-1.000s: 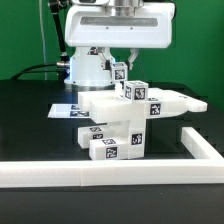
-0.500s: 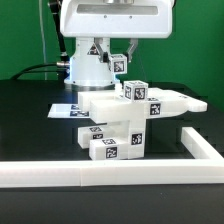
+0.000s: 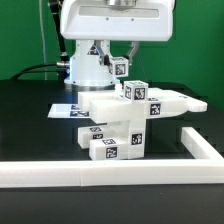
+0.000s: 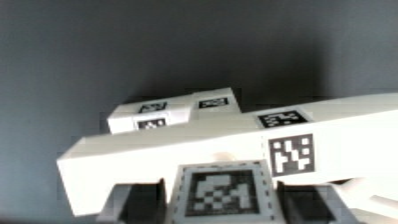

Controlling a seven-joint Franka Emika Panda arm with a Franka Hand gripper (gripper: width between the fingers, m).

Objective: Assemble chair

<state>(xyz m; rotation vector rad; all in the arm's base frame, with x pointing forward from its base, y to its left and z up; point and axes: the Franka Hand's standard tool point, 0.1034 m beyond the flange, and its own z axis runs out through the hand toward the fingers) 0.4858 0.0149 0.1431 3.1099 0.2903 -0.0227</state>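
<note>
The partly built white chair (image 3: 122, 118) stands mid-table: a flat panel (image 3: 105, 104) lies over stacked tagged blocks (image 3: 115, 148), and a tagged block (image 3: 140, 94) sits on top. My gripper (image 3: 120, 68) hangs just above and behind it, shut on a small white tagged chair piece (image 3: 121, 69). In the wrist view that piece (image 4: 222, 190) fills the gap between the dark fingers (image 4: 135, 204), with the chair's panel (image 4: 169, 150) and tagged blocks (image 4: 178, 108) right below.
The marker board (image 3: 66, 110) lies flat at the exterior view's left of the chair. A long white border rail (image 3: 90, 176) runs along the front and turns back at the right (image 3: 200, 145). The arm's white base (image 3: 86, 68) stands behind.
The gripper has risen a little with the tagged piece still in it, and the piece has turned slightly. The chair has not moved.
</note>
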